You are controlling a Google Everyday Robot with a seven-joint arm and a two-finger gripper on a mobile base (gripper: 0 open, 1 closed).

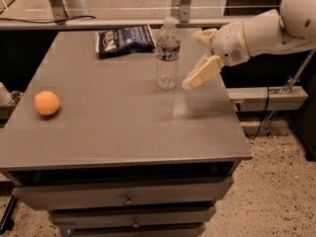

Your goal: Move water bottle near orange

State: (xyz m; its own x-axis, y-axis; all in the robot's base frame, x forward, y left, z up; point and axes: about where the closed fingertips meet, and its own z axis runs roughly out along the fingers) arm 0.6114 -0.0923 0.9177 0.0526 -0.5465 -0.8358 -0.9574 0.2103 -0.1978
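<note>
The water bottle (168, 54) stands upright on the grey table (123, 127), toward the back and right of its middle. It is clear and ribbed, with a white cap and a dark label band. The orange (47, 103) lies near the table's left edge, far from the bottle. My gripper (191, 59) comes in from the right on a white arm, just right of the bottle at about label height. It is open and empty, with one cream finger (202, 72) low and one higher. It is not touching the bottle.
A dark blue snack bag (125, 39) lies at the back of the table, just left of the bottle. Drawers (128, 200) sit under the tabletop. A railing and glass run behind the table. Speckled floor lies to the right.
</note>
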